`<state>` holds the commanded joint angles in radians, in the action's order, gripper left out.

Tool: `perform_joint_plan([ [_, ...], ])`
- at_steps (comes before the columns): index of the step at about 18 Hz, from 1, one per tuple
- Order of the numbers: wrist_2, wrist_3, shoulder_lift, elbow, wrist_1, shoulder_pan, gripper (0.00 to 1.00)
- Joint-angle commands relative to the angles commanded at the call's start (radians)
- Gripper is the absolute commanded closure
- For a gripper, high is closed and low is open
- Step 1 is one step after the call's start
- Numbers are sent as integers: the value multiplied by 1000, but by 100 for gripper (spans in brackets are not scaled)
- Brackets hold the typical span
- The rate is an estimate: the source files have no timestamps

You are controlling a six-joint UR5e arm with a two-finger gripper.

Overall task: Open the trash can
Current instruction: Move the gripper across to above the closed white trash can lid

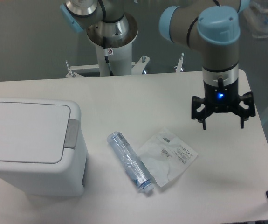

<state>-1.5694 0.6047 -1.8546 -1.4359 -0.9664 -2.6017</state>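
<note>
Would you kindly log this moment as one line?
boxy white plastic trash can: lid shut | gripper: jaws open, empty, above table, right of bin | clear crushed plastic bottle: lying between

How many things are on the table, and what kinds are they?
Trash can: 1
Crushed plastic bottle: 1
Plastic packet: 1
Total: 3

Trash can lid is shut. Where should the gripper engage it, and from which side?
Probably the grey push tab on the trash can rim's right edge, approached from above. It faces up, beside the flat lid, which offers no graspable lip. The gripper is open, far right.
</note>
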Motion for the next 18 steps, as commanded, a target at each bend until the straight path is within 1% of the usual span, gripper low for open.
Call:
perform_joint_plan([
  [1, 15, -11, 0, 11, 0, 24, 0],
  [3, 32, -43, 2, 12, -3, 41, 0],
  [4, 37, -99, 8, 17, -2, 46, 0],
  [6, 84, -257, 11, 55, -2, 74, 0],
  [7, 109, -314, 12, 66, -2, 78, 0],
  [9, 147, -380, 29, 66, -3, 98, 0],
  [11, 169, -452, 37, 65, -6, 127, 0],
  [13, 169, -505, 57, 52, -9, 175, 0],
  [15, 169, -522, 64, 37, -9, 207, 0],
  [17, 169, -542, 77, 12, -11, 256, 0],
  [18, 169, -543, 86, -4, -11, 268, 0],
])
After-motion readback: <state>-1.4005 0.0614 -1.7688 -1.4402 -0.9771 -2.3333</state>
